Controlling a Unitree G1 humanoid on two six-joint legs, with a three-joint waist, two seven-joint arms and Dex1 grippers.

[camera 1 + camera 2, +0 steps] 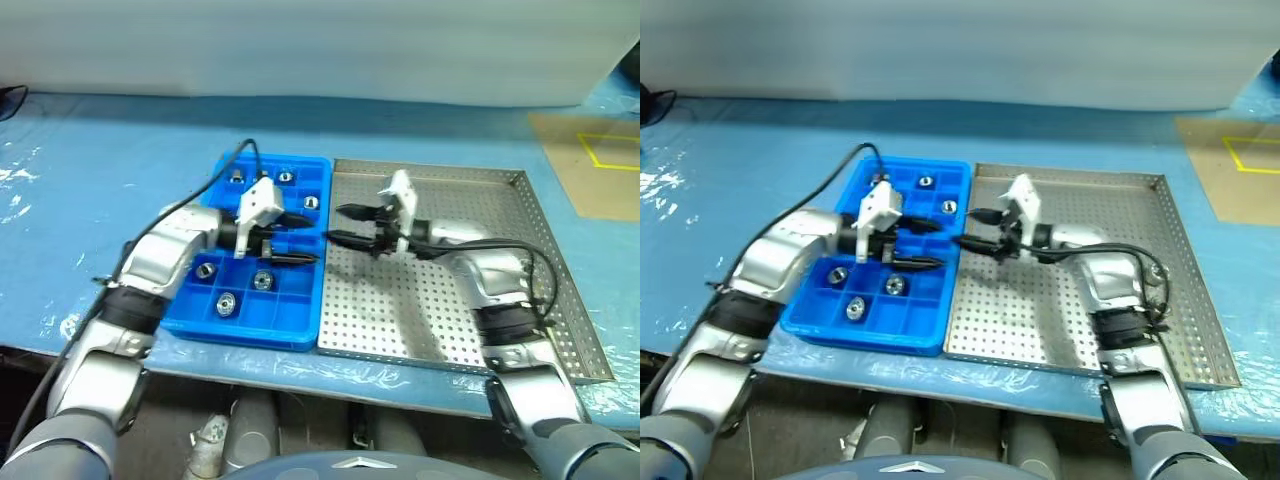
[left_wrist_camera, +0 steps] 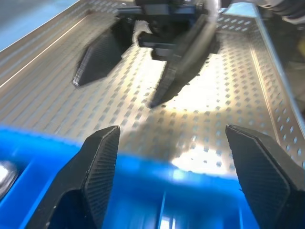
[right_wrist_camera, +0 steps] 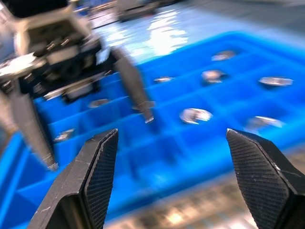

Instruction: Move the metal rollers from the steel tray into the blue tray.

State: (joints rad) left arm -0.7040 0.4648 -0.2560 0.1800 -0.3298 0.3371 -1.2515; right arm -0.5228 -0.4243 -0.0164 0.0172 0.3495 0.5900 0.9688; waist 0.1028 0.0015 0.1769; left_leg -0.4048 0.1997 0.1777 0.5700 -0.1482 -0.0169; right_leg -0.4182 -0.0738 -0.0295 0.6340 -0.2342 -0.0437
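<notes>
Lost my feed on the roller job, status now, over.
Left end effector open, empty, over blue tray. Right end effector open, empty, at steel tray edge. Rollers sit in blue tray; one seen on steel. The two end effectors nearly tip to tip.

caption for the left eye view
Both open grippers, left and right, meet above the blue tray holding rollers.

Head views are evenly and brightly lit, apparently from overhead. Glare is seen on the plastic film at the tabletop edge. A strong hotspot is thrown on the steel tray floor in the left wrist view. Motion blur smears the right wrist view: the metal rollers and blue tray are softened.
</notes>
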